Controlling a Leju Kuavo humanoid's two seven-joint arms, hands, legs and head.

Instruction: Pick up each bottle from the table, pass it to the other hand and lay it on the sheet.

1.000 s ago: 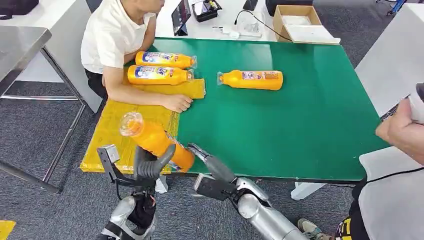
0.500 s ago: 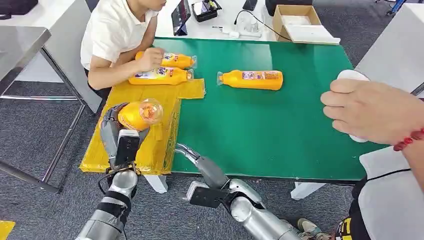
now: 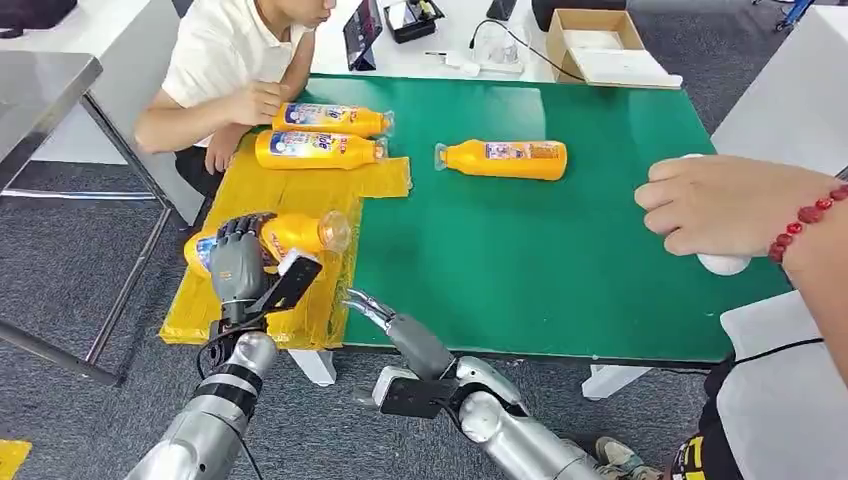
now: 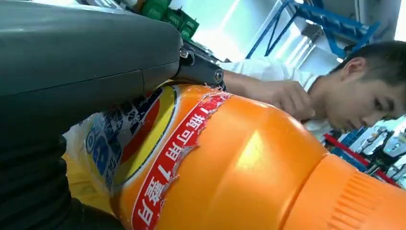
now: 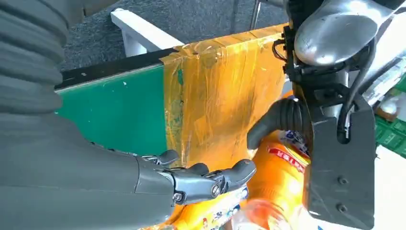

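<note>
My left hand grips an orange bottle lying sideways just above the yellow sheet at the table's left end; its body bulks large in the left wrist view. My right hand is open at the table's front edge, fingers spread, holding nothing, a little right of the bottle. Two more orange bottles lie at the sheet's far end. Another orange bottle lies on the green table.
A seated person at the far left has hands near the two far bottles. Another person's hand with a red bead bracelet reaches in from the right over a white object. A cardboard box stands behind the table.
My left hand has turned the bottle from pointing at me to lying sideways, lower over the sheet. The seated person's hand drew back from the far bottles. My right hand barely moved.
</note>
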